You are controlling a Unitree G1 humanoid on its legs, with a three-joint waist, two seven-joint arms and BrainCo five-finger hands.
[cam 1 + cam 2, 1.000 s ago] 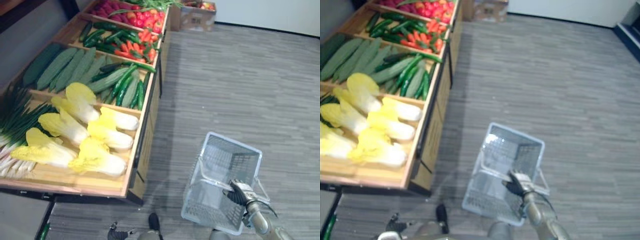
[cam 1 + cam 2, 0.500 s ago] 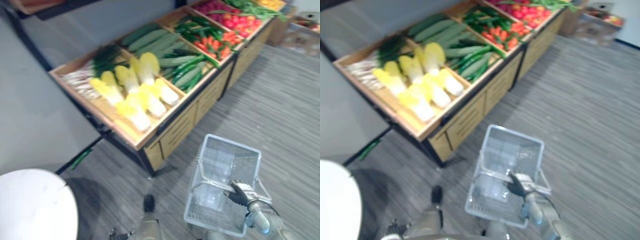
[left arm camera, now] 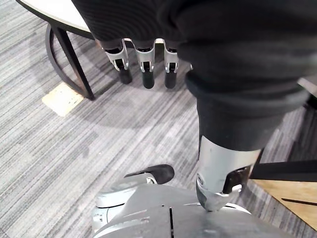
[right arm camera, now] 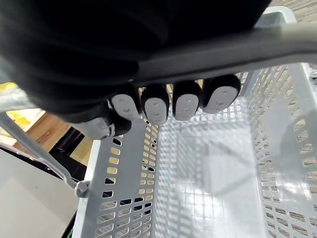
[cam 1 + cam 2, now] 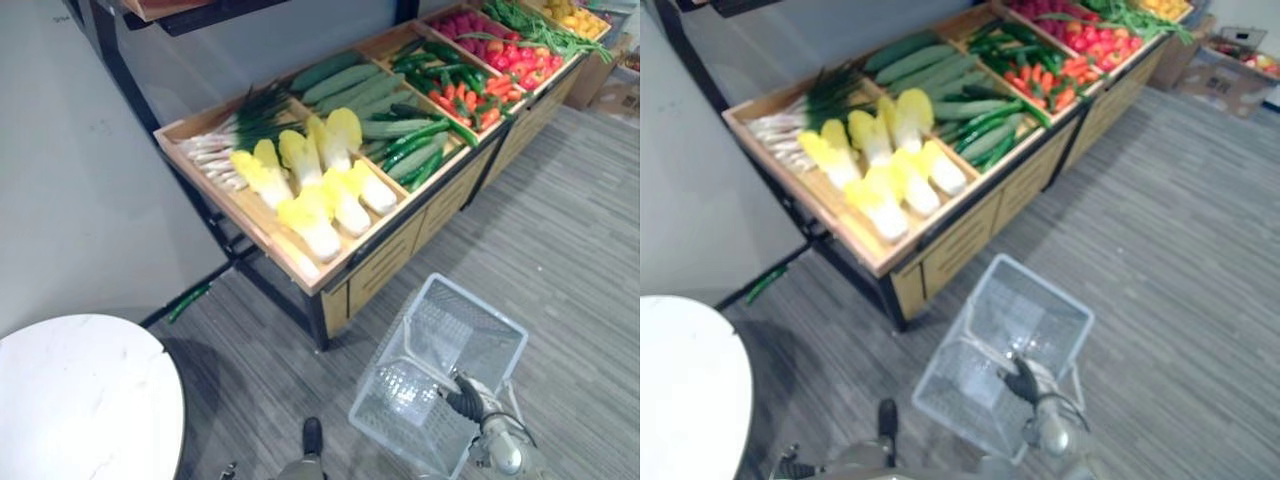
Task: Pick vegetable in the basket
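Right hand (image 4: 185, 101) curls round the grey handle (image 4: 257, 47); the white perforated basket (image 4: 124, 198) hangs just under the fingertips.

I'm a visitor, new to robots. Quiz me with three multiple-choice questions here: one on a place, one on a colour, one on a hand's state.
1. Where are the yellow cabbages? A on the floor; B on the wooden stand beside the green onions; C in a cardboard box.
2. The round table's top is: A white; B red; C green.
3. The right hand is: A open, empty; B pressing a cabbage; C shut on the basket's handle.
Answers: B, they lie in the stand's end compartment; A, plain white; C, fingers curl round the handle.
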